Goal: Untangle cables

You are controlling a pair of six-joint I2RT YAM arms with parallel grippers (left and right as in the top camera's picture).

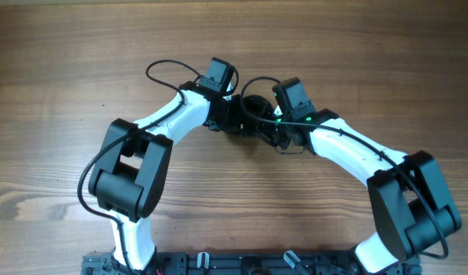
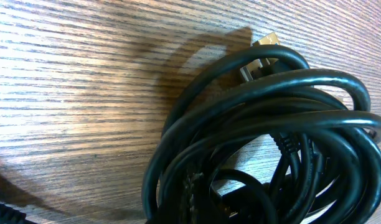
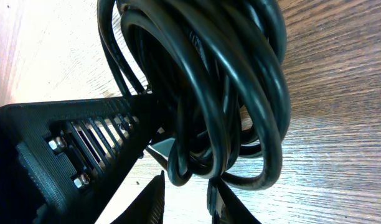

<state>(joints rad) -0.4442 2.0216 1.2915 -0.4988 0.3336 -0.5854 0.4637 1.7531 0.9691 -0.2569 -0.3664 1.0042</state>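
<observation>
- The wooden table point(image 1: 58, 53) lies bare across the whole left side and along the far side. No table edge shows there in the overhead view.
- The left gripper point(image 1: 235, 118) reaches in from the left to mid-table, its tip right against the cables point(image 1: 254, 105). Its jaws are closed together. No view shows whether a strand is pinched between them.
- In the left wrist view the cables point(image 2: 271, 124) are a tight coil of many black loops lying on the wood. They fill the right half of that view, with bare grain to their left. 1 plug point(image 2: 265, 42) with a gold-coloured metal end sticks out at the coil's top.
- The coil sits between the 2 grippers, which crowd it from both sides.
- The right gripper point(image 1: 269, 130) comes in from the right, just beside the coil.
- In the right wrist view its 2 fingers point(image 3: 154, 202) stand a little apart, and the lowest loops of the cables point(image 3: 240, 81) dip between their tips. I cannot tell whether they clamp those loops.
- A black ribbed part point(image 3: 84, 146) with 2 bolts meets the coil from the left in that view.
- To the right of the arms is more bare wood.
- The arm bases point(image 1: 219, 263) line the near edge.
</observation>
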